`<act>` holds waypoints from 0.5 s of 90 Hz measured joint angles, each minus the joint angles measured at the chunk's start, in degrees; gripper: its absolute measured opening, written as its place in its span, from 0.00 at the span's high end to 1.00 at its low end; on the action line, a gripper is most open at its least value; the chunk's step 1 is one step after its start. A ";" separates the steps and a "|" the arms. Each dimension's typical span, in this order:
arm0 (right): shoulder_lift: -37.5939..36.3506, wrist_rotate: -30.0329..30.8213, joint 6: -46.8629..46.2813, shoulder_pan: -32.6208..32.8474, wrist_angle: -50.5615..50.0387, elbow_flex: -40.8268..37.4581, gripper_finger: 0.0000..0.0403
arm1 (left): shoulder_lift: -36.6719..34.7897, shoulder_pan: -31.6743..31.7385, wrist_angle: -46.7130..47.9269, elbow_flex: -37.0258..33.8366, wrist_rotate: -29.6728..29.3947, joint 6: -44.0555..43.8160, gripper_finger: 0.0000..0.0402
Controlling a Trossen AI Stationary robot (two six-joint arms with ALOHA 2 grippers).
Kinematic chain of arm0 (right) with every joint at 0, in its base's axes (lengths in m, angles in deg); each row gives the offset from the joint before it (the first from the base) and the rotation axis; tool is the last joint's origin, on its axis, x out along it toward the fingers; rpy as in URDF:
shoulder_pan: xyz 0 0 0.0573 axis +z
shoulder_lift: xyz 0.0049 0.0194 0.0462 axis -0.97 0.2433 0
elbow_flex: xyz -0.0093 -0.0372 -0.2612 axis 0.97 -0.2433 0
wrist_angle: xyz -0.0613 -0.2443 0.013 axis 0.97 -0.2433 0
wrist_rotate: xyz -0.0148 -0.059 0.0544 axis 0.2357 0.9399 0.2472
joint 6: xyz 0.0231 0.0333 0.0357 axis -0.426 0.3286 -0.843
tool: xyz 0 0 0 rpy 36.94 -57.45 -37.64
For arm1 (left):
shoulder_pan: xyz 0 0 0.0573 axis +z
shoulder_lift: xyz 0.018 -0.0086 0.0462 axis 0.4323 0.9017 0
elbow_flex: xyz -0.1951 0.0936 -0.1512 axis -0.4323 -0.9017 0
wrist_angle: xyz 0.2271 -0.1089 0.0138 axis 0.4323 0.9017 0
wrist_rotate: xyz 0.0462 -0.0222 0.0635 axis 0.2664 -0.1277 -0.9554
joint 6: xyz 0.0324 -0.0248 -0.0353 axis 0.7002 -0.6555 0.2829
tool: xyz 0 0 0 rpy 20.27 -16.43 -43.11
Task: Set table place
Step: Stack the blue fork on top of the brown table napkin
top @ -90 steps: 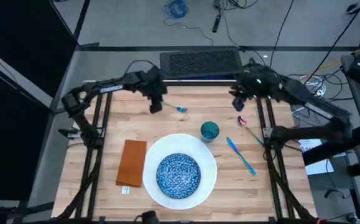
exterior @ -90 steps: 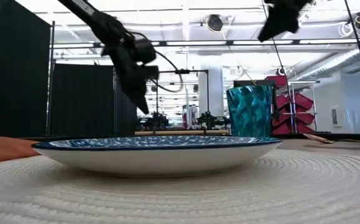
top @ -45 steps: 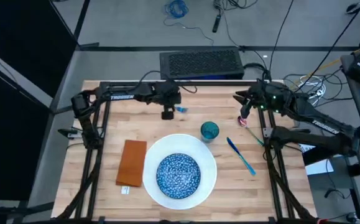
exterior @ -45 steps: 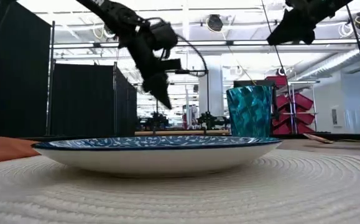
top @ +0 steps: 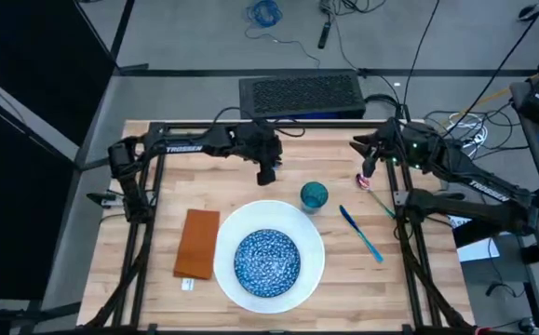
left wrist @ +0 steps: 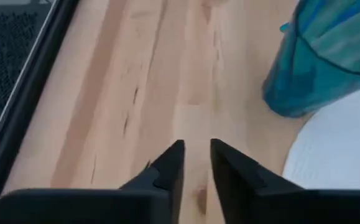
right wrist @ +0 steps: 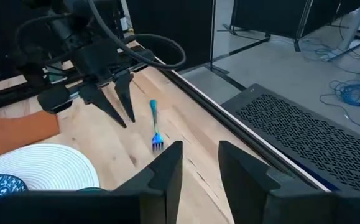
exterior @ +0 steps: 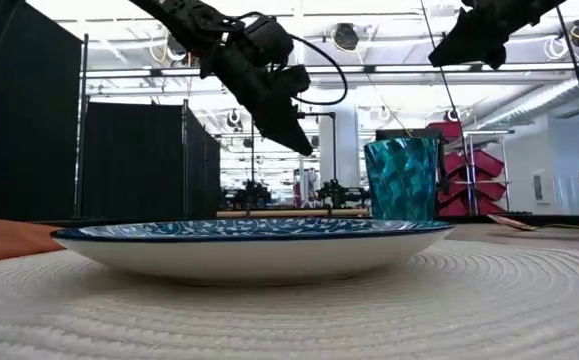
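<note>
While the place setting is only partly arranged, the white woven placemat sits near the front middle of the worktop (top: 171,191), with the blue speckled plate (top: 267,261) in its centre, the orange-brown napkin (top: 197,244) just beside its left rim and the teal cup (top: 314,195) just past its far right rim. One slim blue utensil (top: 359,233) lies to the right of the plate, and a spoon (top: 366,182) lies farther back near the right frame post. The teal fork (right wrist: 155,129) lies on the bare wood towards the back edge; in the high view my left arm covers it. My left pincer (top: 266,174) hangs above the wood just beside that fork and near the cup, fingers slightly apart with nothing between them. My right pincer (top: 367,160) hangs above the spoon end of the worktop, fingers (right wrist: 167,171) apart and likewise empty. I judge the fork and spoon still need moving to the plate's sides. Risk one: the fork is thin and lies flat, so a descent that is off its handle line would close on wood or skid the fork away. Risk two: the cup stands close to my left pincer, so a sideways sweep of the arm could knock it over. Risk three: both arms work at the back of the worktop and could crowd each other near the cup.
</note>
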 joint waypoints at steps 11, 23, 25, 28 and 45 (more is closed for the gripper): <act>0.01 -1.34 -0.55 0.00 -0.34 0.00 0.77 | -0.09 0.10 5.49 0.00 -9.90 1.39 0.71; 0.02 -1.37 -1.08 0.00 -0.38 0.00 0.77 | 1.03 1.20 16.33 -0.03 -11.65 6.69 0.70; 0.02 -1.37 -1.10 0.00 -0.37 0.00 0.77 | 1.64 1.44 18.30 -0.03 -10.69 7.30 0.69; 0.02 -1.37 -1.10 0.00 -0.32 0.00 0.77 | 2.72 1.84 20.51 -0.04 -9.52 8.56 0.69; 0.04 -1.37 -1.11 0.00 -0.23 0.02 0.77 | 6.84 2.83 22.32 0.03 -8.51 14.54 0.69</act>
